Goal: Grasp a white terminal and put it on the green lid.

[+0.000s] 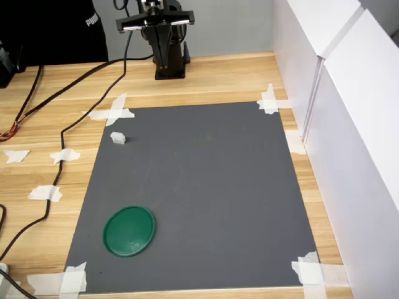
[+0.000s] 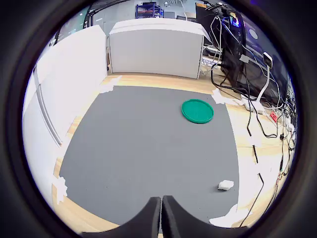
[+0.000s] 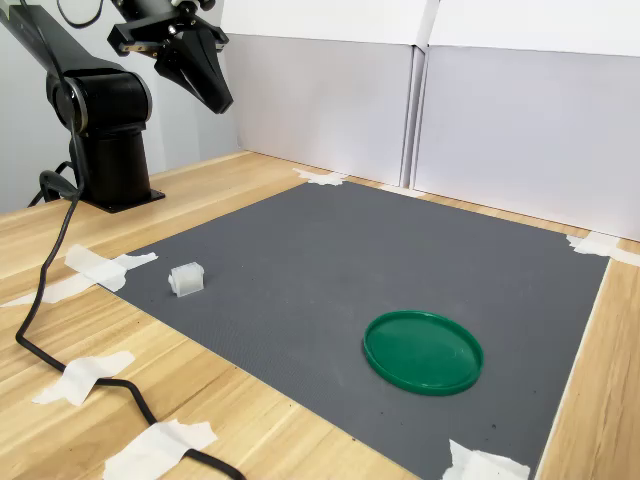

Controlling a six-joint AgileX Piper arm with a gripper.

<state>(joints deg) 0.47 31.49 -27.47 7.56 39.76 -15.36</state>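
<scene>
So, first exterior view: we see the gripper (image 1: pixel 167 62) hanging above the bare wooden table (image 1: pixel 212 78), beyond the far edge of the grey mat (image 1: pixel 206 187), fingers pointing down w/ tips pressed together, nothing between them. The white terminal (image 1: pixel 118 137) lies on the mat, nearer the camera than the gripper and a bit toward the first exterior view's left, well apart from it. The green lid (image 1: pixel 129 230) lies flat on the mat much further from the gripper, near the mat's front corner, also well apart from the terminal. White tape pieces (image 1: pixel 113 110) hold the mat's corners, and a black cable (image 1: pixel 68 124) runs over the wood beside the mat.

Wrist view: we look out past the two dark fingertips (image 2: pixel 151 218), which meet along a thin seam, so the pincer is closed & empty. The terminal (image 2: pixel 226 185) sits on the mat just ahead of the tips and off to one side; the lid (image 2: pixel 197 111) lies far ahead, same side. White panels (image 2: pixel 156 47) wall the table's far edges.

Second exterior view: we see the gripper (image 3: pixel 222 103) up in the air by the arm's black base (image 3: pixel 112 150), tips together. The terminal (image 3: pixel 186 279) rests on the mat edge below it and nearer the camera; the lid (image 3: pixel 423 351) lies well off toward the second exterior view's right, empty.
</scene>
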